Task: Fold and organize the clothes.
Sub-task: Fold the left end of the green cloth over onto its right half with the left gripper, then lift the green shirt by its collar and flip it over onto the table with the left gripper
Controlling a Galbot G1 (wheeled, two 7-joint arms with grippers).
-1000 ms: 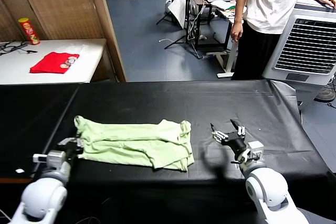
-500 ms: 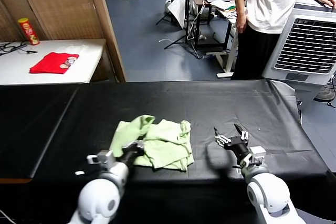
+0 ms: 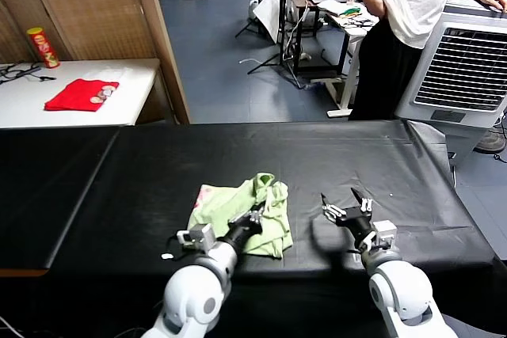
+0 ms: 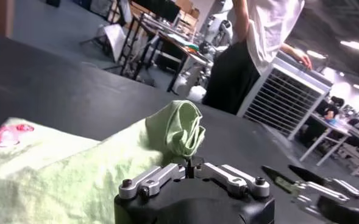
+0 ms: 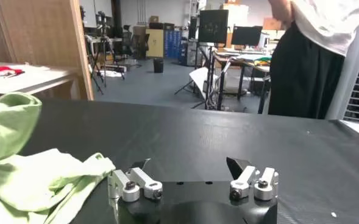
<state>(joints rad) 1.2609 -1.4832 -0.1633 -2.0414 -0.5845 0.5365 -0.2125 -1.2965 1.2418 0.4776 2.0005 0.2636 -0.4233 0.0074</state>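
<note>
The clothes are one pale green shirt (image 3: 238, 210), bunched into a compact pile in the middle of the black table (image 3: 142, 164). A pink-red motif shows at its left edge (image 3: 205, 192). My left gripper (image 3: 255, 213) is over the pile's right half, shut on a raised fold of the shirt (image 4: 180, 126), pinched at the closed jaws (image 4: 188, 163). The rest of the cloth (image 4: 63, 173) lies flat beneath. My right gripper (image 3: 346, 207) stands open just right of the shirt with nothing between its fingers (image 5: 188, 164). The shirt's edge (image 5: 39, 176) lies beside it.
A small red garment (image 3: 81, 93) and a red-and-yellow can (image 3: 43, 46) sit on a white side table (image 3: 135, 108) at the far left. A person (image 3: 404, 21) and a white cooler unit (image 3: 463, 69) stand behind the table's far right.
My left gripper has pulled the shirt's left end rightward across the table, folding the long spread cloth onto its right half. The right gripper has barely moved.
</note>
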